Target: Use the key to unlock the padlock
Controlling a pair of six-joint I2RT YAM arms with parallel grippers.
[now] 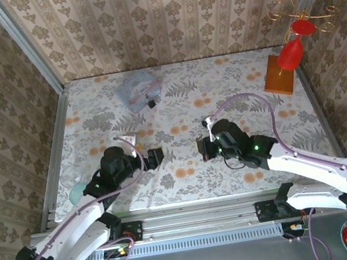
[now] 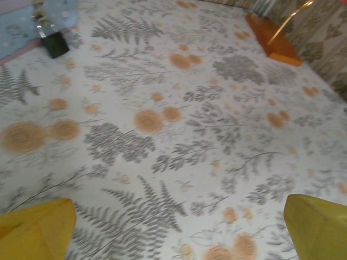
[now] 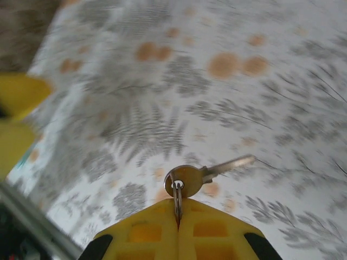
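Observation:
The tiny black padlock (image 1: 151,102) lies at the back of the table, against the near corner of a pale blue tin (image 1: 137,89). In the left wrist view the padlock (image 2: 55,44) is at the top left, far ahead of my fingers. My left gripper (image 1: 157,157) is open, its yellow fingertips (image 2: 33,230) wide apart over bare cloth. My right gripper (image 1: 203,147) faces it across a small gap. It is shut on the ring of a silver key (image 3: 209,173), which hangs out in front of the fingers (image 3: 141,235), blade pointing right.
An orange wooden base (image 1: 281,74) with a gold wire stand and red ornaments (image 1: 292,52) is at the back right. The tin (image 2: 21,27) rests beside the padlock. Metal rails (image 1: 55,147) edge the table on the left and right. Floral cloth (image 1: 177,113) lies between the grippers and the padlock.

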